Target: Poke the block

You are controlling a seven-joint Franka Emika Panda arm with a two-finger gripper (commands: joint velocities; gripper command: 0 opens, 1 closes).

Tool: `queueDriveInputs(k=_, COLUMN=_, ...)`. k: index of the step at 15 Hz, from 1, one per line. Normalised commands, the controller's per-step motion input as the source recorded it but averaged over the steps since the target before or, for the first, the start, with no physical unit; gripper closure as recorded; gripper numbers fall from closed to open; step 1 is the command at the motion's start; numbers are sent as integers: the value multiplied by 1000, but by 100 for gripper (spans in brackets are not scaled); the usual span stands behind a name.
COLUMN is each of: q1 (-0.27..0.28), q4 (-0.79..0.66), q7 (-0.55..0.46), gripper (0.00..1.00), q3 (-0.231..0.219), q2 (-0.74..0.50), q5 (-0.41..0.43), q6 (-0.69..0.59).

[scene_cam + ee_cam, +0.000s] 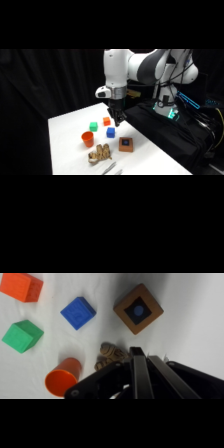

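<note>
Block (125,144) sits near the right edge of the table (65,145), toward its front, flat and square with a dark mark on top. Your gripper (119,121) hangs above the table's middle, so the block lies forward and to the right of it, apart and untouched. In the wrist view the block (138,308) shows ahead of the black linkage. You cannot tell how the gripper is set. You likely need a short shift before descending.

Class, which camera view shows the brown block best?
The wrist view: the block appears large from above, its dark square mark clear. The side view shows it small, near the table's edge.
</note>
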Motion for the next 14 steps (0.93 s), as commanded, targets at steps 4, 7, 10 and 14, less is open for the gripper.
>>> queueDriveInputs(k=4, q1=52, q4=-226, q7=114, gripper=99, q3=41, q2=-55, q5=-118, q6=284)
queueDriveInputs(k=7, q1=22, q4=-163, q7=33, gripper=98, q3=21, q2=29, q5=-94, q6=350)
queueDriveInputs(k=10, q1=3, q4=-118, q7=27, gripper=98, q3=0, q2=117, q5=-149, q6=375)
queueDriveInputs(k=14, q1=-4, q4=-62, q7=3, gripper=99, q3=-15, q2=165, q5=-137, q6=316)
